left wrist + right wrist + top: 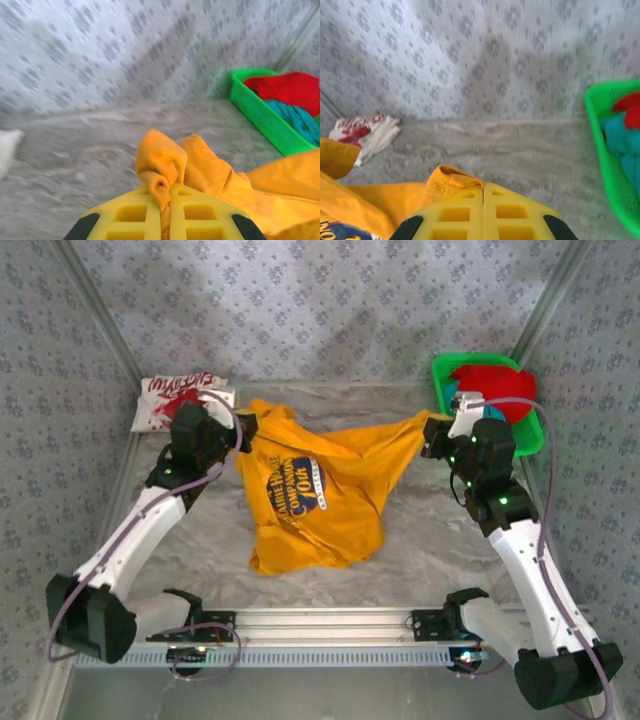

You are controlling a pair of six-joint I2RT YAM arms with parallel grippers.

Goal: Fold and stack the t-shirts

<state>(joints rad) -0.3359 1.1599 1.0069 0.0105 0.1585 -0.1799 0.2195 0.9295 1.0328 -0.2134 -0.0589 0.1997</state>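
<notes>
between left fingers (130,215) and right fingers (452,215), both clamped on cloth, stretching the yellow-orange t-shirt (310,490) across mid surface (420,540).
risking a slip at the right, pinching only a thin hem; tugging wider possibly dropping that corner beside the green basket (440,372), wrinkling the spread.

a grey marbled table (430,540) sits under soft, even light. pale walls (320,300) with a small grey-blue repeating motif close it in behind and at both sides. an aluminium rail (320,619) runs along its near edge.
</notes>
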